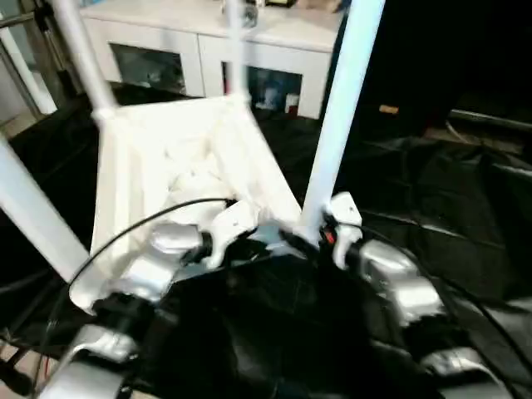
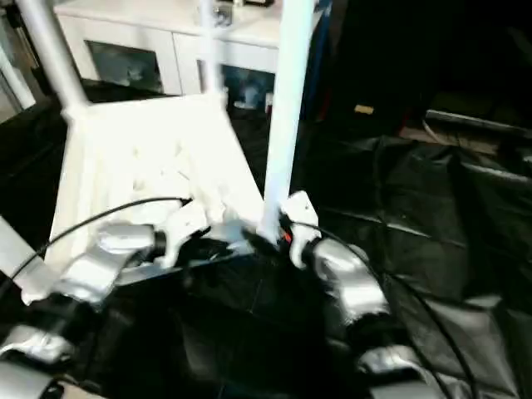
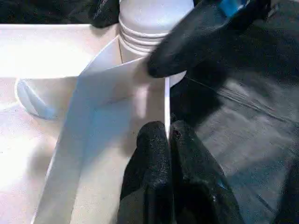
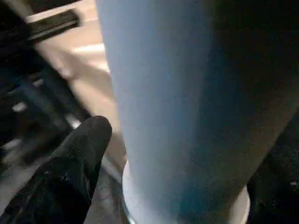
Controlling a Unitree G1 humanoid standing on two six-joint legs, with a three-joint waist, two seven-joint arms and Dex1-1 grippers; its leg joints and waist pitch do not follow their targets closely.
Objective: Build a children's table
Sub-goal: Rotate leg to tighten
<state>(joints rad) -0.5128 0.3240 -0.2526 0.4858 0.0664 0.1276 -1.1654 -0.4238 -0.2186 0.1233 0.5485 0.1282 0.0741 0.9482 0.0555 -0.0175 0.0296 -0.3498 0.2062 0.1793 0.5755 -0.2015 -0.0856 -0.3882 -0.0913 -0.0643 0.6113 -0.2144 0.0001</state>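
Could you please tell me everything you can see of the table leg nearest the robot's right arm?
The leg is a long, round, smooth white tube that looks like plastic. It stands nearly upright, leaning slightly, its top out of frame. Its ringed base sits in the rounded corner socket of the upturned white tabletop, which lies on black sheeting. The right claw is at its foot, one black finger beside the tube. The left claw pinches the tabletop's thin edge close by.
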